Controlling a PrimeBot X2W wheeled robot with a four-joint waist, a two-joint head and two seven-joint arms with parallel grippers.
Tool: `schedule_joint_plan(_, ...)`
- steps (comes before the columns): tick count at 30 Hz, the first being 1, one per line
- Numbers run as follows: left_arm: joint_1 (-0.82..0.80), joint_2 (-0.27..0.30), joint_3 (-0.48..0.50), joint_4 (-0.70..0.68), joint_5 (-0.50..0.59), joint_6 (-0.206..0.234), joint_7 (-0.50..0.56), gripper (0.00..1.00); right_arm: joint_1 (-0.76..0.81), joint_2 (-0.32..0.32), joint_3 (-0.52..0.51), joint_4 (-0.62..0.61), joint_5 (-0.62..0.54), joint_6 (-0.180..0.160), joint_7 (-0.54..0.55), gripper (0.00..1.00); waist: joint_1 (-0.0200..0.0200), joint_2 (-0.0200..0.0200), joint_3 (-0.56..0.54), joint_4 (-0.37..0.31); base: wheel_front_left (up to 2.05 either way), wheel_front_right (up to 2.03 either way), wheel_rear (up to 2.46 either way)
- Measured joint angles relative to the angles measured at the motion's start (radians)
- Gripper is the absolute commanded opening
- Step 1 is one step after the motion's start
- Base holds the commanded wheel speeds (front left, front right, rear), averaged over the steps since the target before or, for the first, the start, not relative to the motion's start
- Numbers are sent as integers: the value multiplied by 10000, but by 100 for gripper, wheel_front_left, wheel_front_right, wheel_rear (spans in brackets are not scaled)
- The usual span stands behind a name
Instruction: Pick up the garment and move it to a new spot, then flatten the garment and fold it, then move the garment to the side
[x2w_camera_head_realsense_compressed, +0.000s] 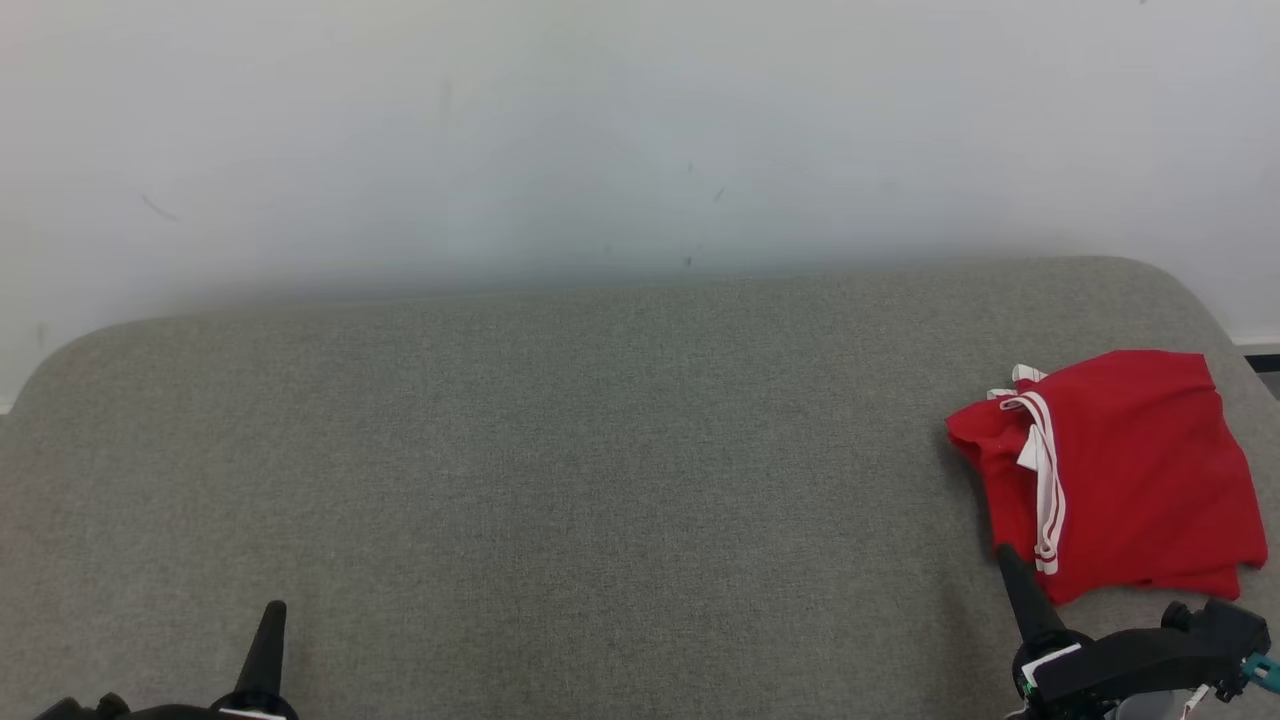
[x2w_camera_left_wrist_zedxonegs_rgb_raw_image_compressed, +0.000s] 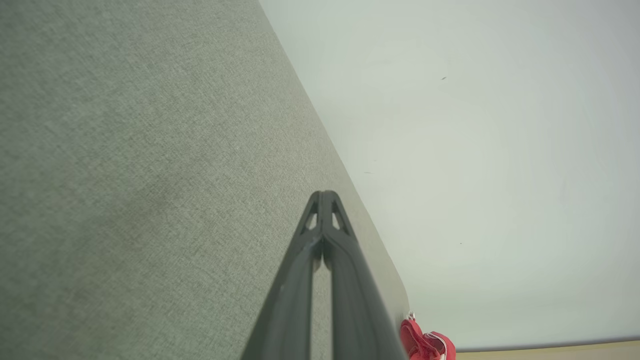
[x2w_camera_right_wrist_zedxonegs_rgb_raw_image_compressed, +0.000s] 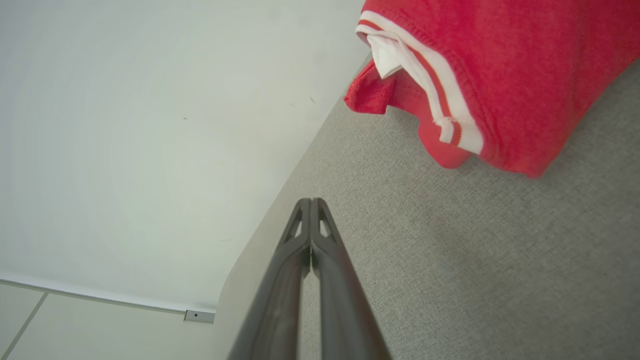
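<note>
The right pincer, fingers pressed together and holding nothing, points toward the near left corner of the red garment, its tip near the white-striped trim. The left pincer, likewise pressed together and empty, sits well apart at the near left of the worktop. The garment lies roughly folded at the far right of the worktop, close to its right edge. Nudged by closed fingers, it could slide over that edge. A pinch catching one layer alone would likely drag the folds open unevenly.
</note>
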Motion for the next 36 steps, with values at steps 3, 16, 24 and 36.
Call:
schedule_joint_plan(3,0,-27,127,15,-418,-71,44,0,-9,0,-54,-6,445,0,77,0,0,0,41,-16,0,0,0)
schedule_joint_plan(16,-205,-270,537,59,-1977,-360,228,0,-220,10,-309,-59,2190,0,219,0,0,-1,216,-83,0,0,0)
schedule_joint_plan(24,-252,-330,803,113,-2903,-560,368,0,-296,12,-449,-77,3106,0,295,0,0,-1,311,-120,0,0,0)
schedule_joint_plan(36,-453,-541,1156,190,-4243,-872,554,0,-446,13,-654,-144,4625,0,430,0,0,-1,456,-178,0,0,0)
